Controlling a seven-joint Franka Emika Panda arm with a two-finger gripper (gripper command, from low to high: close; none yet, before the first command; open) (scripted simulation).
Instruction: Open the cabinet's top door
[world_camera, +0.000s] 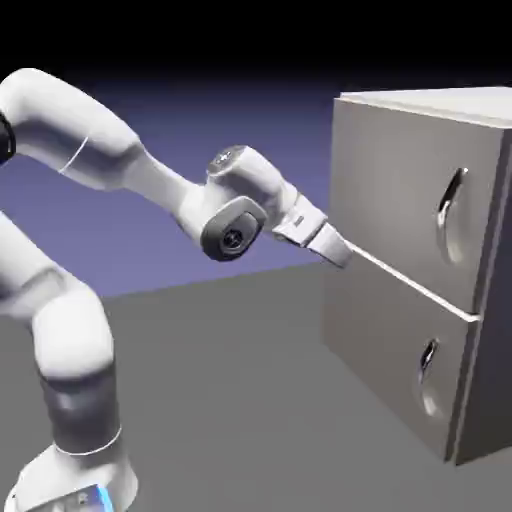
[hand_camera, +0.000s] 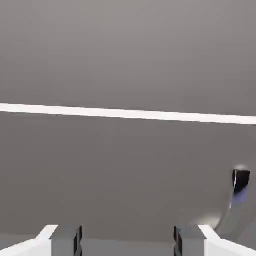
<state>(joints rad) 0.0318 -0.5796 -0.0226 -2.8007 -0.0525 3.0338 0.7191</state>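
You've got the two-finger end effector (hand_camera: 128, 242) w/ tips spread, nothing btwn them. It's near the seam btwn the grey rectangular top door (world_camera: 400, 190) and the shorter grey lower door (world_camera: 395, 350), prob. lined up for an approach, but too low. Top door sits shut in the big grey box-shaped cabinet's upper front; its curved metal handle (world_camera: 450, 205) is by the far-from-arm edge, so you'd go up and across.

Lower handle (hand_camera: 241, 182)
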